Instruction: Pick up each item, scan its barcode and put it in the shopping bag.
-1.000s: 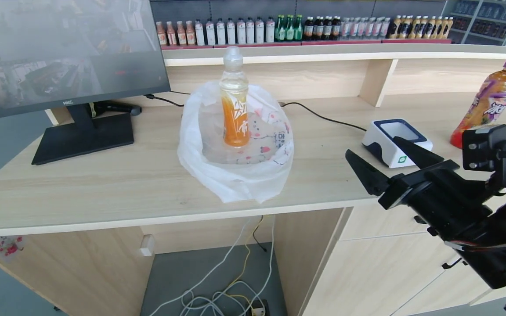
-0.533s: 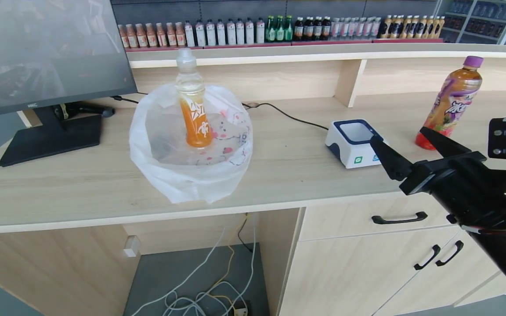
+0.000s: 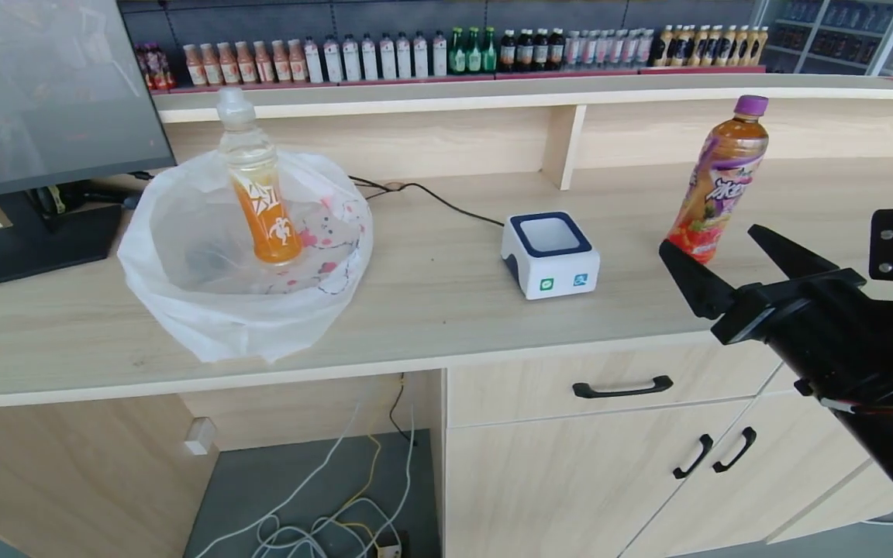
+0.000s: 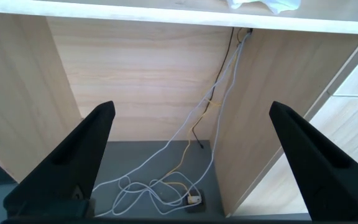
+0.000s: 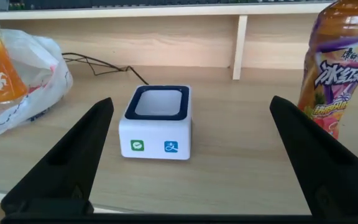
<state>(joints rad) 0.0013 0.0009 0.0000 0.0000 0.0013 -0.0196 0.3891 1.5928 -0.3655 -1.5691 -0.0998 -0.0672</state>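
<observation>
A tea bottle (image 3: 718, 180) with a purple cap and purple-orange label stands upright on the counter's right part, also seen as the tea bottle (image 5: 335, 71) in the right wrist view. My right gripper (image 3: 741, 260) hangs open just in front of it, near the counter's front edge, nothing between its fingers. A white barcode scanner (image 3: 549, 254) with a dark rim sits mid-counter; the scanner (image 5: 156, 123) shows closer in the right wrist view. The white shopping bag (image 3: 237, 310) stands open at the left, an orange drink bottle (image 3: 257, 184) upright inside. My left gripper (image 4: 191, 155) is open below the counter.
A monitor (image 3: 43, 85) on a black stand is at the far left. A black cable (image 3: 431, 198) runs behind the scanner. A raised shelf (image 3: 493, 89) backs the counter, with rows of bottles beyond. Drawers and cupboard doors (image 3: 625, 387) lie under the counter; loose wires (image 4: 185, 186) are on the floor.
The head camera has swung right, so the whole scene slid left. My right gripper has drawn nearer the tea bottle and stays open.
</observation>
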